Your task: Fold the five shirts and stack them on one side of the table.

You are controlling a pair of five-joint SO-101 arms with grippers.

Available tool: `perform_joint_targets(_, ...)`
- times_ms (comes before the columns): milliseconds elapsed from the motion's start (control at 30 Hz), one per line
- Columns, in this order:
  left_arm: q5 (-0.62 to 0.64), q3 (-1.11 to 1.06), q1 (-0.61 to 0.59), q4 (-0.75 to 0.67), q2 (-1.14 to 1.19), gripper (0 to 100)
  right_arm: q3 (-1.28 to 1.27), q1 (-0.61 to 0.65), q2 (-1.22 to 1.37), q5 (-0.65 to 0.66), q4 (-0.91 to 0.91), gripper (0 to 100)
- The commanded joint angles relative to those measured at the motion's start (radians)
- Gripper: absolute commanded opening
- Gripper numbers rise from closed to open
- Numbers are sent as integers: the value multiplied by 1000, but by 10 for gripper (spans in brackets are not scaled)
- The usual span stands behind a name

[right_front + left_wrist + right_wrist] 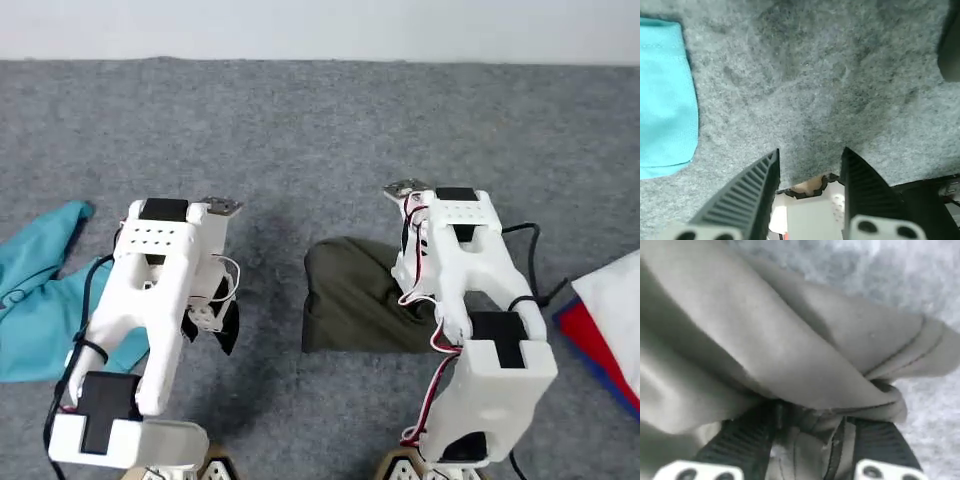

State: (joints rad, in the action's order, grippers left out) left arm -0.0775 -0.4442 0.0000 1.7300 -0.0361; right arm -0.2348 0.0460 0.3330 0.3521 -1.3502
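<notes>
Since your right jaws are part open around a bunched fold of the olive shirt (790, 350) while the left jaws hang released, any pull may skew it.

The olive shirt (355, 295) is lying in the middle of the high view, folded into a rough rectangle, with its right part bunching into creased folds. The teal shirt (35, 295) is sprawling unfolded far to the left. Far to the right, the white shirt (615, 300) is resting on the red shirt (590, 335), with the blue shirt (608, 380) peeking out beneath.
</notes>
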Motion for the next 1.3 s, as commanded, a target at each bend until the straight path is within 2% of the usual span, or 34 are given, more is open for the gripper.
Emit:
perform_joint_targets(0, 8, 5, -2, 23, -38, 191, -2, -1, 10, 15, 39, 142)
perform_joint_targets(133, 8, 4, -2, 25, -38, 191, 2, 1, 10, 17, 48, 2)
perform_joint_targets(367, 9, 4, -3, 25, -35, 191, 6, -1, -5, 17, 28, 9)
perform_joint_targets(700, 8, 2, -3, 25, -31, 191, 224, -50, -251, 17, -197, 9)
perform_joint_targets(800, 8, 2, -26, 25, -31, 191, 319, -119, -366, 17, -239, 9)
perform_joint_targets(1000, -5, -22, -155, 21, -29, 191, 428, -314, -512, 21, -228, 9)
perform_joint_targets(1133, -87, -73, -222, 21, -29, 191, 462, -492, -550, 124, -163, 9)
perform_joint_targets(1267, -120, -91, -292, 8, -29, 191, 479, -684, -550, 210, -39, 9)
